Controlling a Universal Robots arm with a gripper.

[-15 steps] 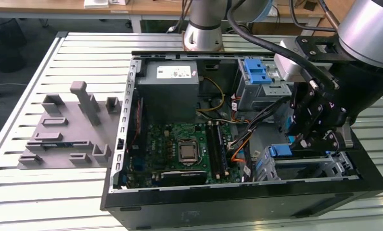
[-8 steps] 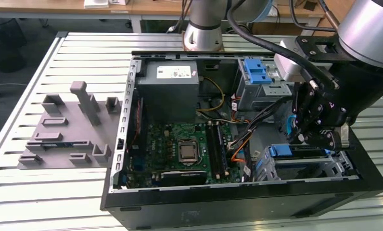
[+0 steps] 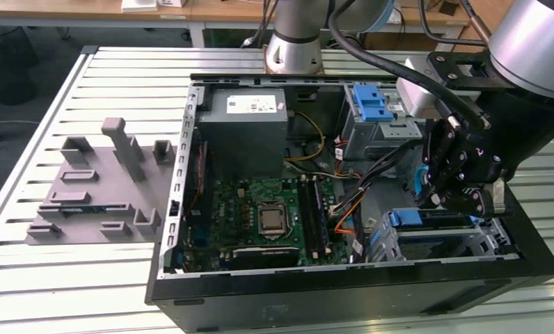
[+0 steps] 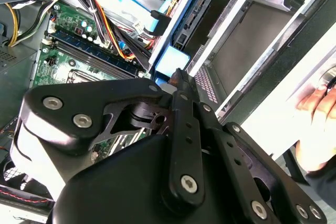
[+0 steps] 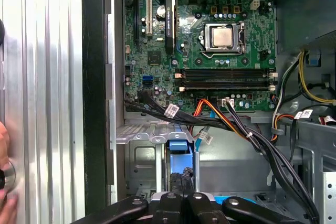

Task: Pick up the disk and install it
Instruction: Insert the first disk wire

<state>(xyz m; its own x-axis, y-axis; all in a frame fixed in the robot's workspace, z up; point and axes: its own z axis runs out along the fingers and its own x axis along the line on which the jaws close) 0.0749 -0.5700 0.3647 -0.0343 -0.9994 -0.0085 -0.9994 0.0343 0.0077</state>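
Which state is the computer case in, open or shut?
Open. In the exterior view the computer case lies with its upward side uncovered, leaving the motherboard inside plainly exposed.

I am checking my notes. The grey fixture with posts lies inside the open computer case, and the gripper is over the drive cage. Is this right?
Not quite. In the exterior view the grey fixture lies on the slatted table, outside the computer case, at the exterior view's left of it. The gripper is indeed over the drive cage.
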